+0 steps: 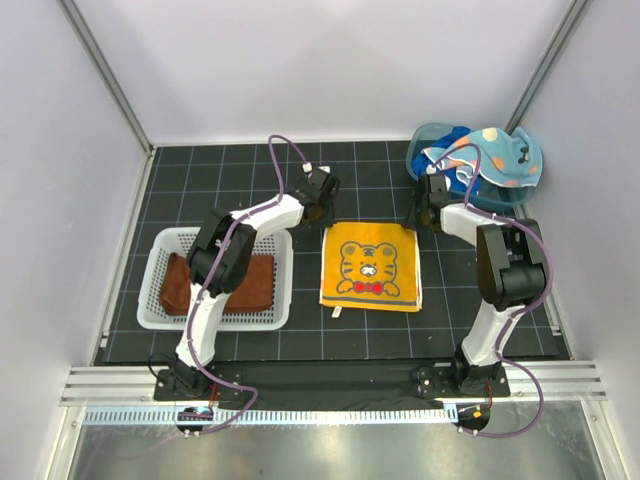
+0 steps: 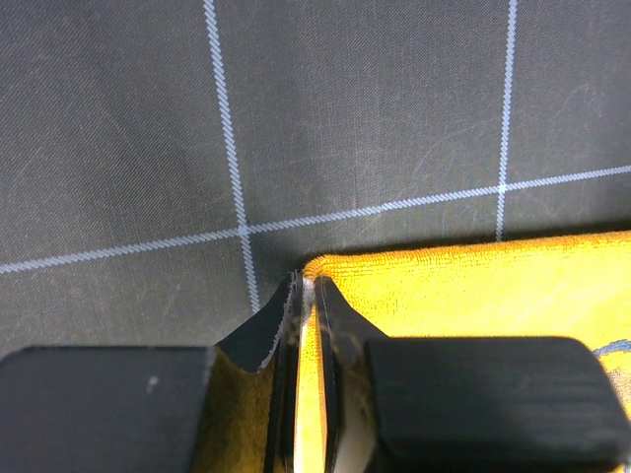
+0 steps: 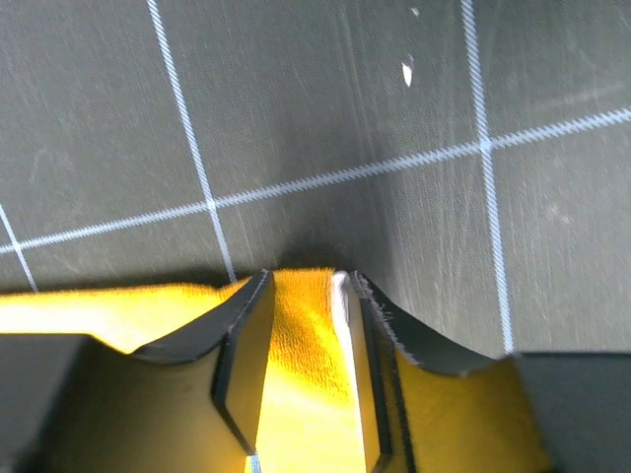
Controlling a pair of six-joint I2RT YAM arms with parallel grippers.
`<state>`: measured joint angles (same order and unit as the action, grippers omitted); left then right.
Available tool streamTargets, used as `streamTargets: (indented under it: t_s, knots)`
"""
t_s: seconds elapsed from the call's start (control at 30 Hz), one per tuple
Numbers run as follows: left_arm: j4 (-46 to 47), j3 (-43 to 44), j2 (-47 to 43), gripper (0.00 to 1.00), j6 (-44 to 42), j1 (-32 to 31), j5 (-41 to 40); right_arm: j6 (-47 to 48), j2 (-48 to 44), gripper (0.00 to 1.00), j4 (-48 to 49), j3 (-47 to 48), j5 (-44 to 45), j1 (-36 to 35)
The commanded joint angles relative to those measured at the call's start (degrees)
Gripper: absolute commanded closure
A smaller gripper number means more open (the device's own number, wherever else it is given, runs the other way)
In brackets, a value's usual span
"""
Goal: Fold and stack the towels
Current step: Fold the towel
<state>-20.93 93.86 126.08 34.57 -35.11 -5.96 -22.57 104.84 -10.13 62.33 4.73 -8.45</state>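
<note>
At the near left of the black gridded mat [image 1: 240, 170], a white mesh basket [image 1: 260, 320] is seen, and a rust-brown towel [image 1: 255, 282] lies folded inside it, partly hidden by the left arm crossing above. Just right of the basket, in the middle of the mat, a yellow-orange towel [image 1: 370, 265] printed with a tiger face is spread flat, its near edge toward the arm bases.

The left gripper [image 1: 325, 218] is lowered onto the towel's far left corner. In the left wrist view its jaws are drawn almost together, and a thin fold of the yellow cloth [image 2: 473, 296] is pinched between the fingertips of the gripper [image 2: 308, 286].

The right gripper [image 1: 413, 225] is set at the far right corner. In the right wrist view the gripper [image 3: 306, 281] is held partly open, astride the corner, with yellow cloth [image 3: 99, 305] lying in the gap, not squeezed.

At the far right a blue tub [image 1: 418, 160] stands. A light blue spotted towel [image 1: 500, 155] is heaped in it and draped over its rim, and a royal blue towel [image 1: 462, 137] is bunched beneath.
</note>
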Motion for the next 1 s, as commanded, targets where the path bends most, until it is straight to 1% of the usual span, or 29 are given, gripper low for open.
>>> streamTargets:
  t_s: [0.0,0.33,0.57,0.67,0.93,0.97]
  knots:
    - [1.24,-2.11,-0.4,0.88,0.77,0.66,-0.37,0.33,-4.64,0.55,-1.03,-0.8,0.36,0.45]
    - [1.15,-2.02,0.13,0.9,1.47,0.84,0.15,0.5,-10.62,0.53,-2.79,-2.39,4.58,0.71]
    - [1.15,-1.67,0.3,0.91,1.91,0.84,0.42,0.95,-6.84,0.55,-6.04,-0.36,4.5,0.71]
    - [1.15,-1.49,0.3,0.9,1.82,0.84,0.51,0.77,-3.43,0.57,-8.4,1.74,4.32,0.8]
    - [1.15,-1.58,0.74,0.9,1.82,0.84,0.68,0.07,0.98,0.58,-8.5,4.12,4.67,0.71]
    - [1.15,-1.58,0.74,0.9,1.82,0.84,0.77,-0.02,1.07,0.6,-8.42,4.12,4.85,0.8]
